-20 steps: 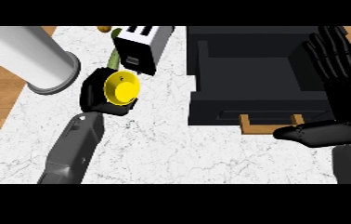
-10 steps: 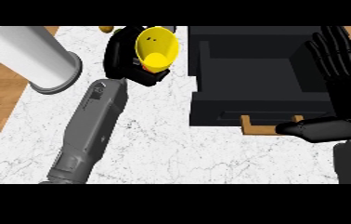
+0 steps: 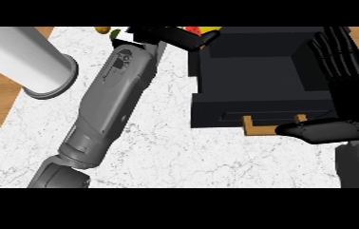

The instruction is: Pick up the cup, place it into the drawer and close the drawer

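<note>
Curling round the yellow cup (image 3: 198,32), barely visible at the open drawer (image 3: 263,88)'s far-left rim, the left hand (image 3: 175,35) risks clipping that wall, while the right hand (image 3: 335,57) rests open.

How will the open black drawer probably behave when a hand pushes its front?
The drawer looks like a rigid box with straight walls, so it probably will not flex. It likely slides straight back rather than tipping. Its wooden handle sits mid-front, so a push there probably avoids skewing.

grey cylinder (image 3: 38,62): upright, counter's left edge | white marble counter (image 3: 168,147)
</note>
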Available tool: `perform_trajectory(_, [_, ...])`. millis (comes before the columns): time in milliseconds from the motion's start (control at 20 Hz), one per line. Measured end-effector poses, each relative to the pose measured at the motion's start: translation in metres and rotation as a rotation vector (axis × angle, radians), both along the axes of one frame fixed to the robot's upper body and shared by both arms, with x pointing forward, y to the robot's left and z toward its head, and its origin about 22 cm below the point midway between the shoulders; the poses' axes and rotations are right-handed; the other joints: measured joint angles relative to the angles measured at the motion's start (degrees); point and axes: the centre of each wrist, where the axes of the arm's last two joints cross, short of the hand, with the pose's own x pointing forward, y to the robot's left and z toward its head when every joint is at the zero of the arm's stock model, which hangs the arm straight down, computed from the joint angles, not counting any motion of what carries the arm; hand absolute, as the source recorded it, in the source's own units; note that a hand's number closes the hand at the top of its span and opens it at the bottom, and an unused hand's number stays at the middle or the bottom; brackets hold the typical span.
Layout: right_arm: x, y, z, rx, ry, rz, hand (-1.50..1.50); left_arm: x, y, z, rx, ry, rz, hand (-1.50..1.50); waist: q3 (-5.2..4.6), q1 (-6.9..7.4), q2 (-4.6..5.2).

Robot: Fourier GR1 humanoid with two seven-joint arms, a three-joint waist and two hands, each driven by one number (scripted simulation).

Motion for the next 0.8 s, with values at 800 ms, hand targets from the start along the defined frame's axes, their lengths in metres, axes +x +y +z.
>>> perform_trajectory(800, [0.013,0.011,0.008,0.005,-0.048,0.096,-1.5,0.011,-0.04,-0.013,0.298,0.27,0.054,1.5,0.1,-6.09,1.7])
